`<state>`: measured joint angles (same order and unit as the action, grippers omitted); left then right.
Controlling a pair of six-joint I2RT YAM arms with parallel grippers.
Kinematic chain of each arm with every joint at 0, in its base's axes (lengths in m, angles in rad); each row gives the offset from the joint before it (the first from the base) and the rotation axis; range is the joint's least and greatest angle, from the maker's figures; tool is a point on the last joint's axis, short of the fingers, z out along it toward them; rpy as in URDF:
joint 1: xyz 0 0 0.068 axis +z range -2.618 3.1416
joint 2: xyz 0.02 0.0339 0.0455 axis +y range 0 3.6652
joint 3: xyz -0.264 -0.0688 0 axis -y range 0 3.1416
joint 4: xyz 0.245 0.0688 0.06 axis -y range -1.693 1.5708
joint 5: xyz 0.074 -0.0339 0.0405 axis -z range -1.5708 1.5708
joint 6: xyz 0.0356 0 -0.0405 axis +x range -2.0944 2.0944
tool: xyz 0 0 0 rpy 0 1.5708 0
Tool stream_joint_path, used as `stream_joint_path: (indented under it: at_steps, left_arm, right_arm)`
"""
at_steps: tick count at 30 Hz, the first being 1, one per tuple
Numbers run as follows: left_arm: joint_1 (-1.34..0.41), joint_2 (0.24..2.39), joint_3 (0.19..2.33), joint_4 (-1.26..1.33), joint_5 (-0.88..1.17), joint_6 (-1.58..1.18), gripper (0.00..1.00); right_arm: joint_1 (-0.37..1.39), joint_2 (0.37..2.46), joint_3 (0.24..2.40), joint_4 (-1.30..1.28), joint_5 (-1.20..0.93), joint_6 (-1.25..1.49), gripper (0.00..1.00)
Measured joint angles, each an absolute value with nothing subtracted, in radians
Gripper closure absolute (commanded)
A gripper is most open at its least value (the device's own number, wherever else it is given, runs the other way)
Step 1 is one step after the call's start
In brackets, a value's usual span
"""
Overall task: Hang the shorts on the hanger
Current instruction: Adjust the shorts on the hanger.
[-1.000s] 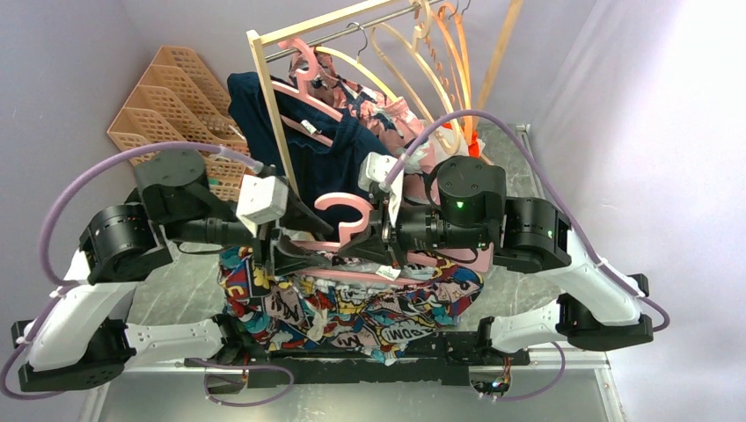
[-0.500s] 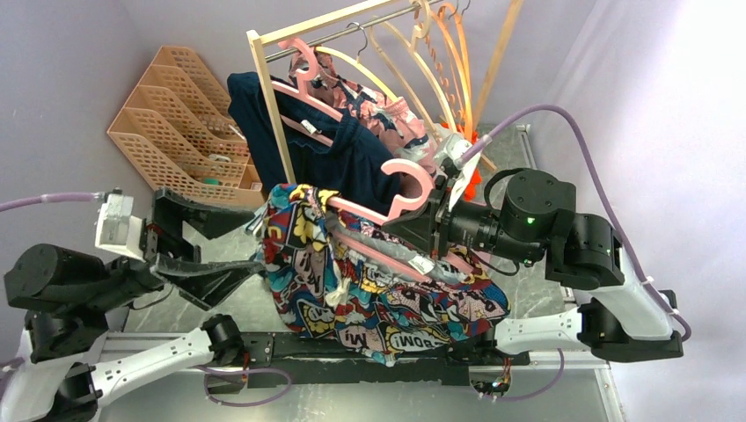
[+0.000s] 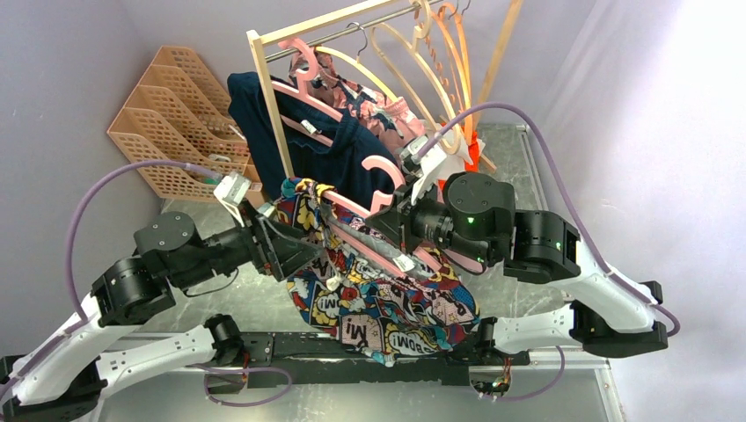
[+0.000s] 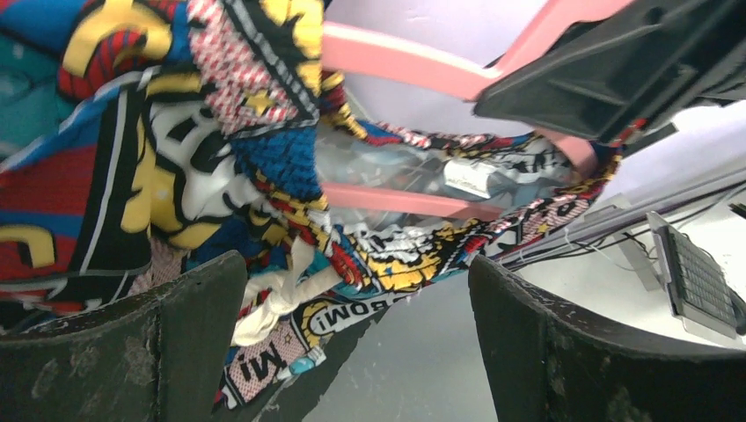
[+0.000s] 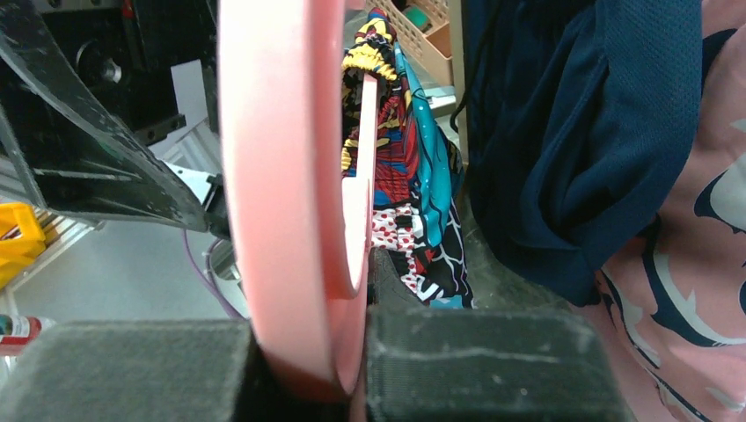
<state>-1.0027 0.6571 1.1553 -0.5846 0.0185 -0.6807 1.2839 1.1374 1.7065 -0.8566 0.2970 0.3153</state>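
Note:
The comic-print shorts [image 3: 387, 299] hang draped over the pale-pink hanger [image 3: 380, 172], held in the air above the table. My right gripper [image 3: 400, 220] is shut on the hanger [image 5: 290, 220] near its neck; the shorts [image 5: 400, 176] show beyond it. My left gripper [image 3: 295, 255] is open and empty, just left of the shorts' left edge. In the left wrist view the shorts [image 4: 176, 158] fill the upper left, with the white drawstring [image 4: 273, 303] between the fingers [image 4: 528, 352], and the hanger's crossbar [image 4: 396, 200] runs through the fabric.
A wooden rack [image 3: 273, 105] at the back holds a navy garment [image 3: 325, 158], a pink patterned garment [image 3: 369, 101], cream hangers [image 3: 405, 53] and orange hangers [image 3: 457, 53]. An orange lattice organiser [image 3: 171, 114] stands at the back left. Grey table [image 3: 185, 308] lies below.
My left arm swung out to the left, then back to the shorts' left edge. The right gripper kept hold of the hanger with the shorts draped on it, now hanging freely, and shifted slightly left.

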Motion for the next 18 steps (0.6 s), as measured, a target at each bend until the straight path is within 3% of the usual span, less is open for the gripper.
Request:
stream_joint_path:
  at_steps: [3,6,18]
  left_arm:
    - [-1.003,0.660,1.129,-0.607,-0.002,-0.718,0.02]
    - [-1.003,0.672,1.105,-0.617,-0.007,-0.750,0.10]
    - [-1.003,0.768,1.052,-0.598,0.027,-0.790,0.61]
  right_arm:
    - [1.284,1.137,1.692,-0.841,0.315,0.326,1.00]
    - [1.284,1.141,1.692,-0.828,0.329,0.333,1.00]
    - [1.284,1.148,1.691,-0.812,0.338,0.332,1.00]
